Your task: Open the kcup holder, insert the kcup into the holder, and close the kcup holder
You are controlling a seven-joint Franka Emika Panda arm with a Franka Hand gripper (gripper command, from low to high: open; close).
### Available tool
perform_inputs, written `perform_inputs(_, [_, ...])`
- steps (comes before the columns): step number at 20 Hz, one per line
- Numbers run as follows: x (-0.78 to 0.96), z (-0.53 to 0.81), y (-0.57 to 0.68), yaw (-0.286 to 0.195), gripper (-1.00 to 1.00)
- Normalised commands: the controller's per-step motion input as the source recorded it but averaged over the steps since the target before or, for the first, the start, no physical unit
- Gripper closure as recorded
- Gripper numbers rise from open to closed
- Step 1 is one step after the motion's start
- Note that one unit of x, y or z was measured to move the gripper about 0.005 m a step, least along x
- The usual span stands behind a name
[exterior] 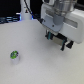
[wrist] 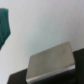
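Note:
The kcup (exterior: 15, 56), a small white pod with a green top, stands alone on the white table at the exterior view's lower left. My gripper (exterior: 58, 41) hangs at the upper right, well away from the pod, with dark parts below the white hand. The blur hides how its fingers stand. In the wrist view a boxy thing with a grey top face and black sides (wrist: 51, 63) fills one corner; it looks like the kcup holder. No fingers show in that view. In the exterior view the arm covers the spot where the holder would be.
A teal object (wrist: 4, 26) sits at the edge of the wrist view. Dark clutter and a white stand (exterior: 25, 14) line the table's far edge in the exterior view. White tabletop (exterior: 40, 65) lies between the pod and the arm.

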Motion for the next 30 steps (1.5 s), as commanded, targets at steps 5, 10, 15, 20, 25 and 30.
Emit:
perform_inputs(5, [0.0,0.2,-0.44,-0.292,-1.0])
perform_inputs(10, [-0.02,0.1,-0.44,-0.295,-1.0])
perform_inputs(15, [-0.07,0.07,-0.48,-0.28,-1.0])
perform_inputs(20, [-0.11,0.05,-0.48,-0.276,-1.0])
perform_inputs(25, [-0.23,0.02,-0.49,-0.262,-1.0])
perform_inputs(30, [-0.33,0.01,-0.5,-0.251,-1.0])
